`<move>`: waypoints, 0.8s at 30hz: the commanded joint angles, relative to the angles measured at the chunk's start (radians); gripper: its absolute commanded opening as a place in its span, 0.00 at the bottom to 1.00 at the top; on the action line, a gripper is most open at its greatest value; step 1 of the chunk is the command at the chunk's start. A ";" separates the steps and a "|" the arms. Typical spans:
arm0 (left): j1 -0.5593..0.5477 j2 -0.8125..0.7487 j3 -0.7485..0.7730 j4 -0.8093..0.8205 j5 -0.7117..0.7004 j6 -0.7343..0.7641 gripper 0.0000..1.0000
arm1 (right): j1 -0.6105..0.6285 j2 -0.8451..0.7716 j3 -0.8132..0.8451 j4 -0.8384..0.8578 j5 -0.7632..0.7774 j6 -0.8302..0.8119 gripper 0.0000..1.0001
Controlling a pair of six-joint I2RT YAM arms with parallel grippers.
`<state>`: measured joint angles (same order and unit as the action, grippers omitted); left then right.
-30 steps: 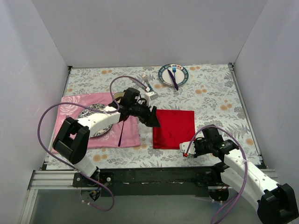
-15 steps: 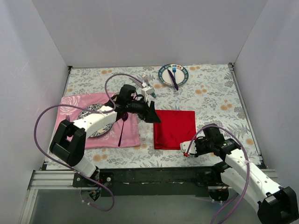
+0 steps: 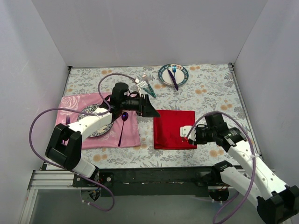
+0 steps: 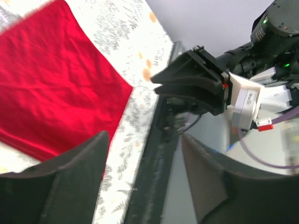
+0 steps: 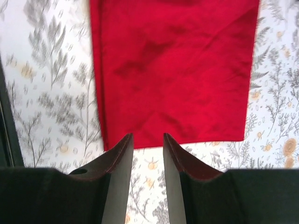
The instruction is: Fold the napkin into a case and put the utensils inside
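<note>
Right wrist view: the napkin [image 5: 173, 70] is laid flat just ahead of the right tool [image 5: 147, 136], whose jaws are parted and empty. The left tool [image 4: 142, 140] is held open too. Folding seems in hand; an edge must be gripped next.

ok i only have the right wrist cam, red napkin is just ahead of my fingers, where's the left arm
Observer: The left gripper is by the far left corner of the napkin, jaws wide open with nothing between them.
Operator: and the stuff that goes inside it, where's that
Observer: The utensils, the teal-handled fork and knife, lie on the floral tablecloth beyond the left gripper, towards the far edge and clear of the napkin.
</note>
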<state>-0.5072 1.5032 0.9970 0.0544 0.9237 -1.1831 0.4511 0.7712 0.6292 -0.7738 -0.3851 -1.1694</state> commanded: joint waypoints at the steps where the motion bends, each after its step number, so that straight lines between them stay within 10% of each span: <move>1: -0.039 -0.017 -0.080 0.166 0.043 -0.206 0.55 | -0.008 0.156 0.113 0.180 -0.090 0.374 0.40; 9: -0.207 0.052 -0.219 0.439 0.014 -0.478 0.24 | -0.205 0.431 0.181 0.407 -0.364 0.946 0.39; 24: -0.254 0.356 -0.314 0.665 0.004 -0.615 0.18 | -0.322 0.893 0.156 0.535 -0.468 1.128 0.25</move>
<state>-0.7677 1.8351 0.7185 0.6575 0.9058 -1.7973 0.1947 1.6108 0.7891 -0.2779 -0.8318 -0.0746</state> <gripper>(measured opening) 0.180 0.258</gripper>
